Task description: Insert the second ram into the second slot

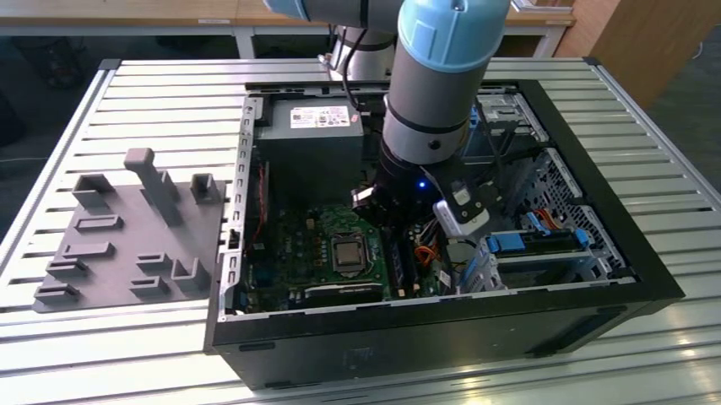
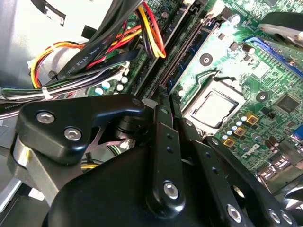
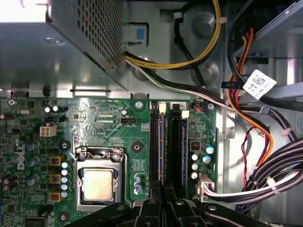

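Observation:
My gripper [image 1: 394, 232] is deep in the open computer case, low over the two memory slots beside the CPU socket [image 3: 98, 184]. In both wrist views its black fingers [image 2: 161, 142] are drawn together with only a thin gap. A thin dark edge, which I take for the second ram [image 3: 174, 151], runs from between the fingertips along the second slot [image 3: 184, 114], the one farther from the socket. It lies parallel to the neighbouring slot [image 3: 157, 142], which shows a bluish strip inside. How deep the ram sits is hidden.
The grey power supply [image 1: 310, 126] stands just beyond the slots. Cable bundles [image 3: 265, 179] crowd the side away from the socket. Blue drive-bay clips [image 1: 529, 243] sit at the exterior view's right. A grey fixture plate [image 1: 130, 236] lies on the slatted table at its left.

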Motion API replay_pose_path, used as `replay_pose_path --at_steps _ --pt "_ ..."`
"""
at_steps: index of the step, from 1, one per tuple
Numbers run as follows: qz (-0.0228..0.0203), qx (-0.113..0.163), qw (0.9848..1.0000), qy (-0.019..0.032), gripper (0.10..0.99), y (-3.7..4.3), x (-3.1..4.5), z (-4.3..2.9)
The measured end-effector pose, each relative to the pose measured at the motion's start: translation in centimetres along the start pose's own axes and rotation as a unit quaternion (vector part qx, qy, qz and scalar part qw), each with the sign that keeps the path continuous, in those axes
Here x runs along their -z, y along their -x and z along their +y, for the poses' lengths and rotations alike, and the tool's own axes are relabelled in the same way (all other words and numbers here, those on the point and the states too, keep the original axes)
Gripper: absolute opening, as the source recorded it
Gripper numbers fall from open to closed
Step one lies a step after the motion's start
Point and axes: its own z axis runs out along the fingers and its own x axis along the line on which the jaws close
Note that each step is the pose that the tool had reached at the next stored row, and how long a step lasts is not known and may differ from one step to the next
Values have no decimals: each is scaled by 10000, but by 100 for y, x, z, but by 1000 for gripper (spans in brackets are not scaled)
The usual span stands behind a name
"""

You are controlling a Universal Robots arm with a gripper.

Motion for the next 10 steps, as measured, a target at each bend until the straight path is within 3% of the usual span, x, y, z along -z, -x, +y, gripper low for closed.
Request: replay_pose_path --at_steps 10 --pt "6 0 10000 -4 141 0 3 -7"
